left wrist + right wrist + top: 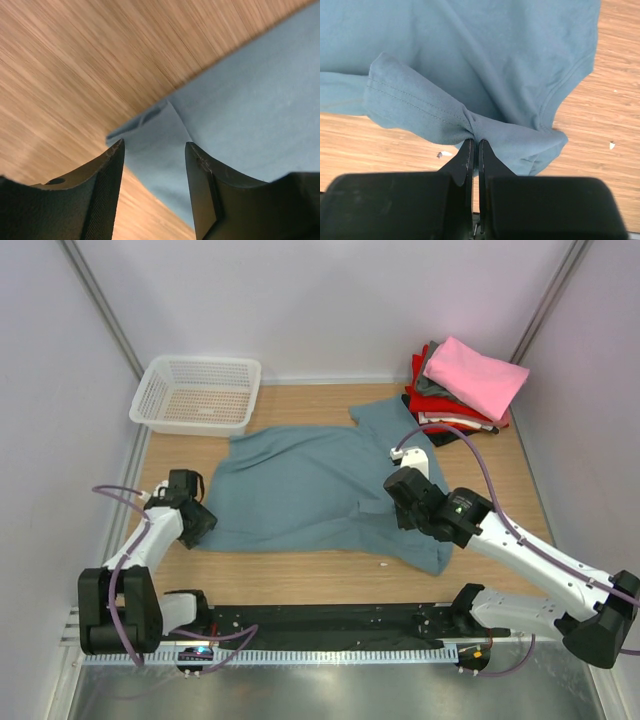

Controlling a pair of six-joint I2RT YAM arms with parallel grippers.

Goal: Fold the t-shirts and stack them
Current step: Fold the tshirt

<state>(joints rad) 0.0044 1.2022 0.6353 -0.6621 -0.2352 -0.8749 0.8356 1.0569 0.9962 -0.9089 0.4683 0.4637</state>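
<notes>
The teal-blue t-shirt is lying spread across the counter, reaching between your two claws. Your right claw is pinching tight on a gathered fold at the shirt's edge. A stitched sleeve hem is bunching just to the left of its tips, and the curved neckline is sitting a little off to their right. The cloth around the grip is puckering toward it.

Your left claw is standing open, its fingers straddling a corner of the shirt. The corner's tip is poking out just ahead of the gap, with bare wood showing to its left and the shirt's body running off ahead and to the right. You cannot tell from these views whether the fingers are touching the cloth.

Well beyond the right claw, the folded t-shirts are sitting in a stack, with pink lying over red, grey and black. A white basket is resting well beyond the left claw.
</notes>
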